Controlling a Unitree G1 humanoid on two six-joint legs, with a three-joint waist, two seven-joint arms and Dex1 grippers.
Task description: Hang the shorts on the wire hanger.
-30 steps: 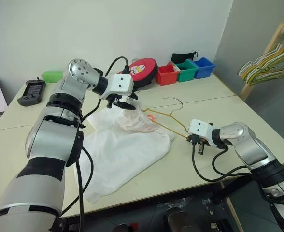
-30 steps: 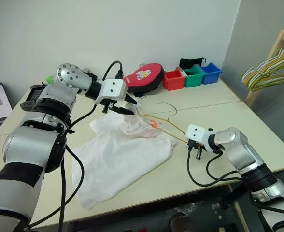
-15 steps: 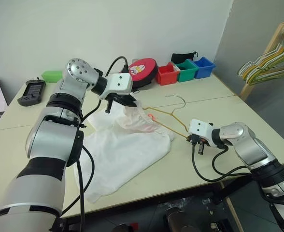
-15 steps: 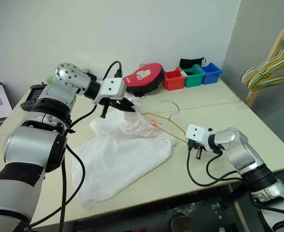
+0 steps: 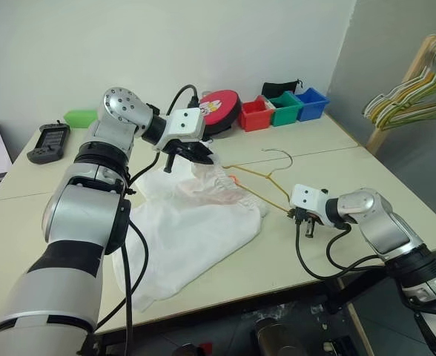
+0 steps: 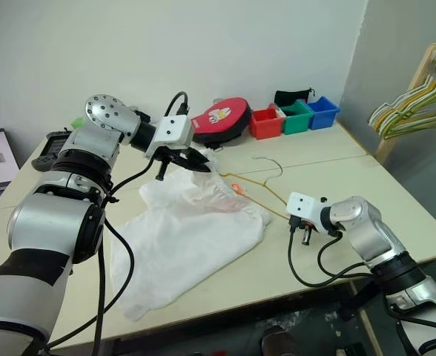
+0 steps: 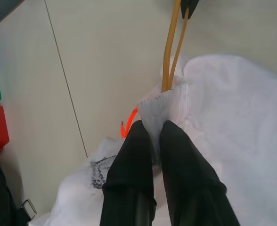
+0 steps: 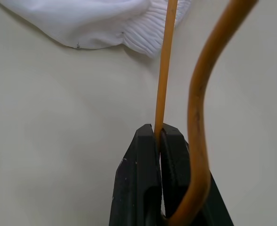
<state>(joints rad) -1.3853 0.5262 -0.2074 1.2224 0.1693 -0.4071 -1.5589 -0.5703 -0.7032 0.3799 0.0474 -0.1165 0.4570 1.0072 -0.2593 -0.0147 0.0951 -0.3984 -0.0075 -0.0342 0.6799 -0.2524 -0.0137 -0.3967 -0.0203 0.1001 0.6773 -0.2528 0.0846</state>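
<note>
Wire hanger (image 5: 259, 183) flat on table (image 5: 329, 159), hook away, corner in right fingers (image 8: 150, 155); left fingers (image 7: 138, 150) pinching shorts (image 5: 192, 226) waistband.

Bright, even indoor light, soft shadows, sharp focus, no glare.

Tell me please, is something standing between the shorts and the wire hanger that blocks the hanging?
Nothing visible does. The left gripper pinches the waistband of the shorts, which already meets the wire hanger; the right gripper clamps the hanger's wire.

Bare table (image 5: 329, 148) between the wire hanger (image 5: 259, 169) and the coloured bins (image 5: 285, 107); shorts (image 5: 196, 222) cover the middle
</note>
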